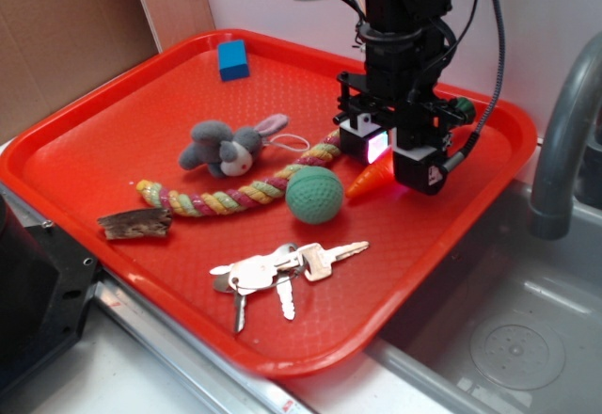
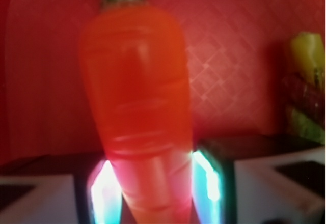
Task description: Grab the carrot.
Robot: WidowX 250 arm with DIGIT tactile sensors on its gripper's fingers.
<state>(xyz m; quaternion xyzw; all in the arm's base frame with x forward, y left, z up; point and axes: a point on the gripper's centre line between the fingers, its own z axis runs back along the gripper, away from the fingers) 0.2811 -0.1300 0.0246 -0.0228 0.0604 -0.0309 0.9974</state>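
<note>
On the red tray, listed from big to small:

Tray: a wide red plastic tray (image 1: 113,141) with raised rim; it carries all the things below.

Gripper: the black robot gripper (image 1: 388,154) with glowing pads stands low at about 2 o'clock of the tray. In the wrist view the two lit pads (image 2: 104,191) sit against both sides of the carrot's narrow end, so the jaws are clamped on the carrot.

Rope: a braided multicolour rope toy (image 1: 235,193) lies across the middle, from 9 o'clock toward the gripper.

Keys: a bunch of silver metal keys (image 1: 277,268) at 6 o'clock.

Ball: a green dimpled ball (image 1: 314,195), just beside the carrot tip.

Mouse: a grey plush mouse toy (image 1: 226,146) at 11 o'clock of the ball.

Carrot: the smooth orange plastic carrot (image 1: 368,181), dark green stem top, lies between the jaws, its tip pointing to the ball.

Wood: a brown bark piece (image 1: 134,223) at 8 o'clock.

Block: a small blue cube (image 1: 232,59) at 12 o'clock.
</note>
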